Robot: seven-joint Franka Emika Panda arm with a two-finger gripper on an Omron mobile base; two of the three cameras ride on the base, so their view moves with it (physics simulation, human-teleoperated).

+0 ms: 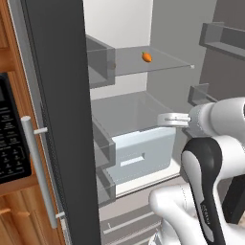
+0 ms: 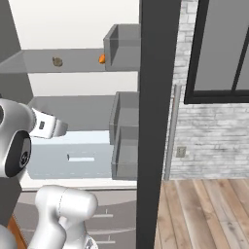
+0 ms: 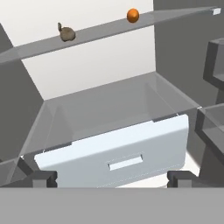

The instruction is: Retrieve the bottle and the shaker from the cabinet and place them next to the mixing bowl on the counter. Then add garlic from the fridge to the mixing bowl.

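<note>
The fridge stands open in front of me. A small brownish garlic (image 3: 66,33) lies on the upper glass shelf (image 3: 109,29), and shows as a small speck of garlic (image 2: 57,62) in the right base view. My gripper (image 3: 113,177) is open and holds nothing. It points into the fridge at the height of the lower glass shelf, well below the garlic. The same gripper (image 1: 162,119) reaches in from the right, and the gripper (image 2: 62,128) from the left in the right base view. The bottle, the shaker and the mixing bowl are out of view.
An orange vegetable (image 1: 147,57) sits on the upper shelf to the right of the garlic. A pale drawer (image 3: 118,148) lies under the lower shelf. Grey door bins (image 2: 124,131) line both open doors. A microwave (image 1: 12,134) stands at far left.
</note>
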